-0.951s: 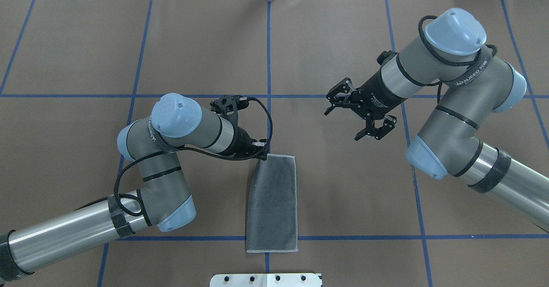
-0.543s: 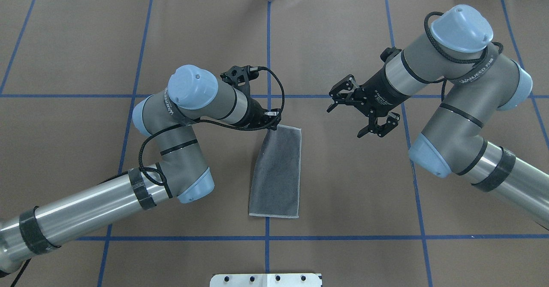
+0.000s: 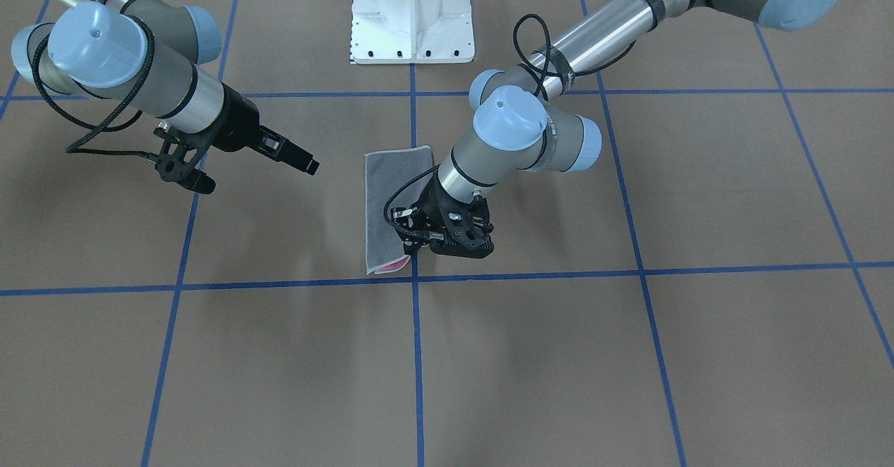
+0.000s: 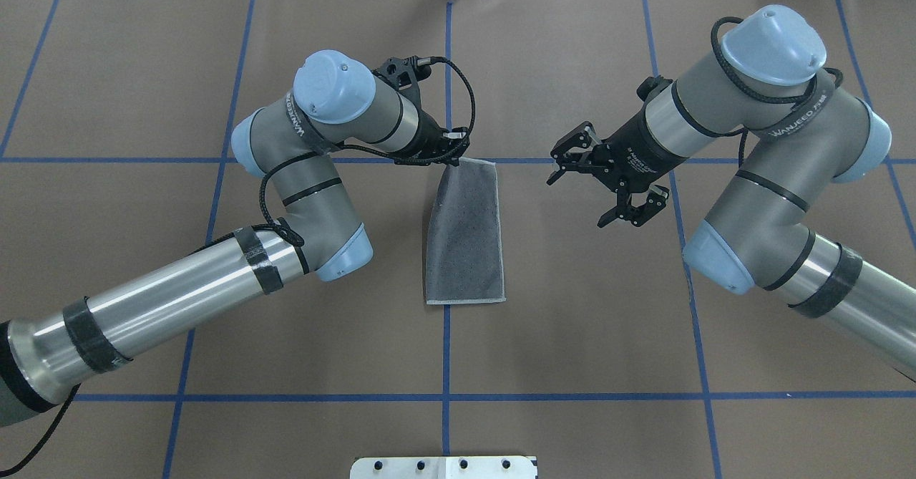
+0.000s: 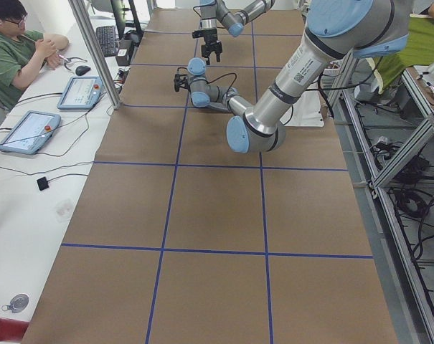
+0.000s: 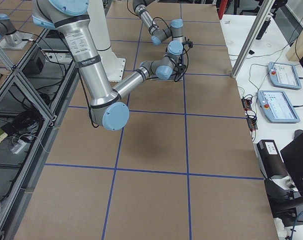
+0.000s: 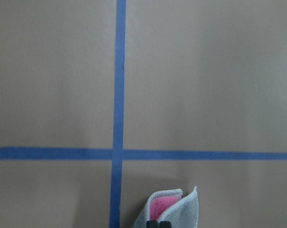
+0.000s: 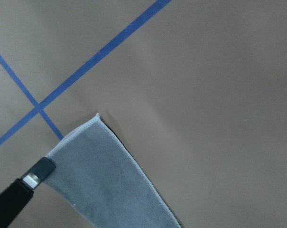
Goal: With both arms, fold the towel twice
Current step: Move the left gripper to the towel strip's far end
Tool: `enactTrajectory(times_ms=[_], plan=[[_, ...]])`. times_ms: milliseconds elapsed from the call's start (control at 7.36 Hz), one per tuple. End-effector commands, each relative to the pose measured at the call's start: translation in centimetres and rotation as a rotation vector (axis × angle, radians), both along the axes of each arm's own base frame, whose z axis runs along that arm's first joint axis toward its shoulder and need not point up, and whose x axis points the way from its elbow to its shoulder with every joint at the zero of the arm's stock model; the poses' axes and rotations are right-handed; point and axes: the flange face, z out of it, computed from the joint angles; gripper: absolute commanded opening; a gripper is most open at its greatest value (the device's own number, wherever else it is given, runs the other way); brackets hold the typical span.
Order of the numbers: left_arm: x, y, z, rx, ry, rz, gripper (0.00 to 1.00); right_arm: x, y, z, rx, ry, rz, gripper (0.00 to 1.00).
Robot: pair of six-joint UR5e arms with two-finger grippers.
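The silver-grey tubular left arm (image 4: 164, 307) and the matching right arm (image 4: 758, 200) bore light blue joint caps, black tape bands, looped black braided cables and white-lettered black straps.

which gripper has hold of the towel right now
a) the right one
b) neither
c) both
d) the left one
d: the left gripper is pinched on a far corner of the towel, lifting it so the pink inner face shows, while the right gripper hangs open off to the side, touching nothing.
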Motion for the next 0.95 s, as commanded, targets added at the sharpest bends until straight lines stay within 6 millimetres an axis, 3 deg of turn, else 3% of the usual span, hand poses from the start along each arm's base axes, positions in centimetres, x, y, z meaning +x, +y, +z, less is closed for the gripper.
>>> enactTrajectory(times_ms=[0, 272, 408, 543, 815], plan=[[-0.6, -2.4, 0.4, 0.013, -0.027, -0.016, 0.0, 0.1, -0.1, 0.2, 0.0, 0.003, 0.003, 1.0], [-0.1, -3.1, -0.9, 0.016, -0.024, -0.019, 0.01, 0.1, -0.1, 0.2, -0.002, 0.003, 0.001, 1.0], [-0.2, -3.1, -0.9, 0.016, -0.024, -0.02, 0.84, 0.1, -0.1, 0.2, 0.0, 0.003, 0.003, 1.0], [-1.1, -4.0, -2.1, 0.02, -0.012, -0.036, 0.92, 0.1, -0.1, 0.1, 0.0, 0.003, 0.003, 1.0], [-2.5, -5.2, -3.0, 0.021, 0.0, -0.053, 0.96, 0.0, 0.0, 0.1, 0.001, 0.002, 0.001, 1.0]])
